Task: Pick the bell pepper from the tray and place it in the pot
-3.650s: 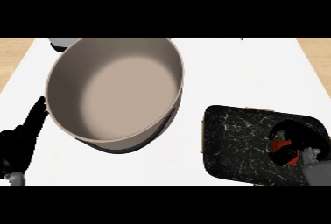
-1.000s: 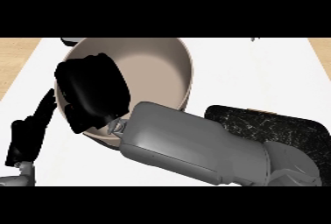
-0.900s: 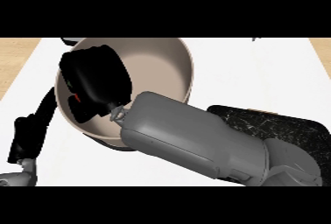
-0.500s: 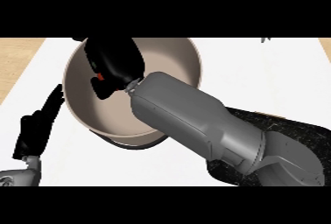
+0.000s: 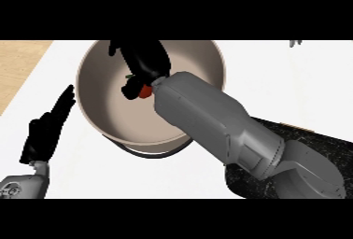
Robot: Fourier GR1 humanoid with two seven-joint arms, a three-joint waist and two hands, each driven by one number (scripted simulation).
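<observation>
One small red bell pepper (image 5: 143, 90) shows under the right hand (image 5: 146, 58), inside the rim of the beige pot (image 5: 196, 56). The hand's black fingers have opened, so the pepper is released, and most of it is hidden. I judge the pepper light, hollow and smooth-skinned, a little slippery; a hold across its widest part should be safest. The pot is wide, round and matte inside. The dark speckled tray (image 5: 276, 128) lies partly under the grey forearm. The left hand (image 5: 45, 130) rests open beside the pot.

Bell pepper (image 5: 143, 90) mostly hidden — tray (image 5: 257, 186) largely covered.
</observation>
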